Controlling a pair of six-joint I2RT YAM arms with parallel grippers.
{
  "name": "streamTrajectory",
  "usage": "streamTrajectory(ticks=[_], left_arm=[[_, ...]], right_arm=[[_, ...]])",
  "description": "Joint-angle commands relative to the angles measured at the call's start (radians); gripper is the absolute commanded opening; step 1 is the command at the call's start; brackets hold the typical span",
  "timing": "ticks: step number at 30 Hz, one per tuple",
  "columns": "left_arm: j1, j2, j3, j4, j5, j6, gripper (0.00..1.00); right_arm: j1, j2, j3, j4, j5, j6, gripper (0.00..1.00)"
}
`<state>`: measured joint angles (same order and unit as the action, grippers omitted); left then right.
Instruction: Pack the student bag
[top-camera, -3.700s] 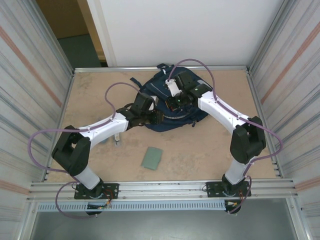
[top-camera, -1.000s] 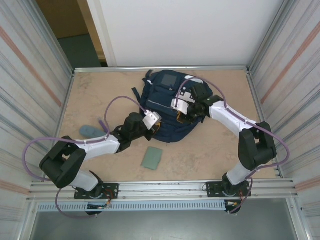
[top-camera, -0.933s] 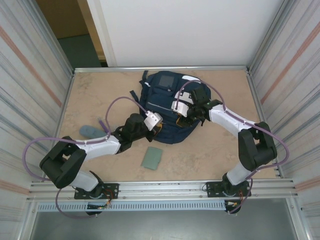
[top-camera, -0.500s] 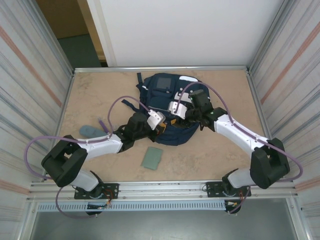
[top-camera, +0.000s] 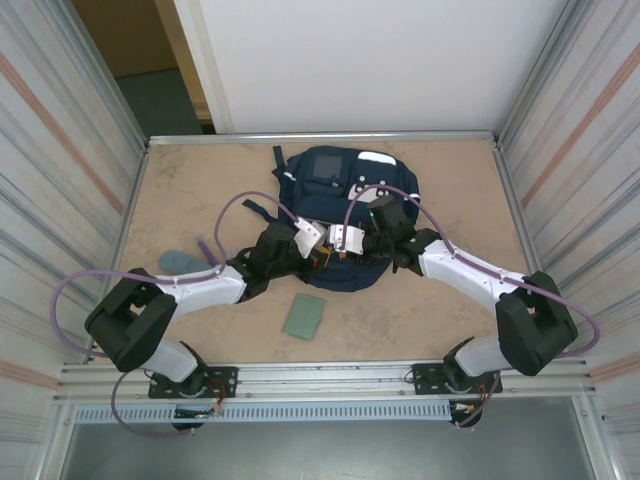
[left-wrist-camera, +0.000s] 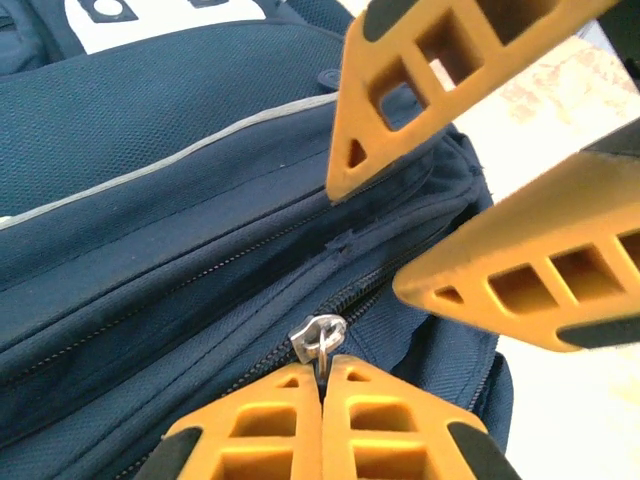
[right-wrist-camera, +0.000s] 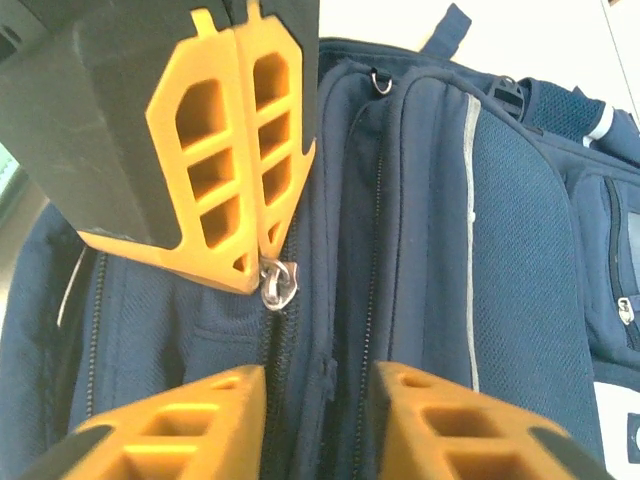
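Currently counted: one student bag (top-camera: 330, 180), two tools, one zipper pull (left-wrist-camera: 318, 335), one flat green card (top-camera: 303, 315), one grey-blue item (top-camera: 180, 262). Lies front-up at far centre of worktop (top-camera: 440, 190), long axis near-to-far, grey panel end toward far edge, zipped end toward arm bases. Closed tight on zipper pull: left tool (left-wrist-camera: 322, 372). Partly spread, straddling zip line, gripping nothing visible: right tool (right-wrist-camera: 318, 385). Near end of bag visible below both tools in top view. Grey-blue item partly behind purple cable (top-camera: 205, 245), identity unclear.

student bag (top-camera: 310, 195) | near edge visible (on near side of both grippers)
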<state>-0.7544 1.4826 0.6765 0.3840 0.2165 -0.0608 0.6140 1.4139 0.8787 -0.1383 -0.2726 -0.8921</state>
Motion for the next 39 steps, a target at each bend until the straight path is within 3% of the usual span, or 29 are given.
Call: streamTrajectory(ticks=[1,4,8,13,18,20,23,28,31,33,36,39], left_arm=[[0.004,-0.059,0.013,0.058,0.016,0.031,0.00],[0.019,-0.099,-0.019,0.063,0.009,0.046,0.00],[0.019,-0.108,-0.019,0.053,0.027,0.051,0.00],[0.018,-0.105,-0.013,0.077,0.075,0.018,0.00],[0.019,-0.119,0.017,0.041,0.100,0.001,0.00],[0.018,-0.114,0.031,0.003,0.097,0.009,0.00],[0.025,-0.088,0.082,-0.138,-0.010,0.054,0.00],[0.142,-0.131,-0.046,-0.042,-0.147,0.047,0.00],[0.222,-0.105,-0.029,-0.107,-0.221,0.045,0.00],[0.243,-0.078,0.005,-0.144,-0.181,0.060,0.00],[0.240,-0.053,0.018,-0.100,-0.009,0.061,0.00],[0.204,-0.062,0.039,-0.075,0.118,-0.006,0.00]], right_arm=[[0.012,0.030,-0.007,-0.014,0.081,-0.058,0.31],[0.007,0.022,0.002,-0.040,0.064,-0.039,0.47],[-0.025,0.020,-0.010,-0.059,-0.037,0.025,0.48],[-0.044,-0.017,-0.094,0.100,-0.101,0.096,0.48],[0.021,0.027,-0.106,0.187,0.021,0.063,0.41],[0.023,0.021,-0.125,0.214,0.057,0.042,0.26],[-0.001,-0.015,-0.127,0.181,0.052,0.015,0.04],[-0.070,-0.093,-0.115,0.082,-0.029,0.019,0.00],[-0.089,-0.114,-0.148,0.114,-0.019,0.019,0.00],[-0.090,-0.110,-0.150,0.108,-0.009,0.008,0.00],[-0.088,-0.100,-0.142,0.118,-0.027,0.036,0.00],[-0.086,-0.102,-0.118,0.138,-0.091,0.128,0.19]])
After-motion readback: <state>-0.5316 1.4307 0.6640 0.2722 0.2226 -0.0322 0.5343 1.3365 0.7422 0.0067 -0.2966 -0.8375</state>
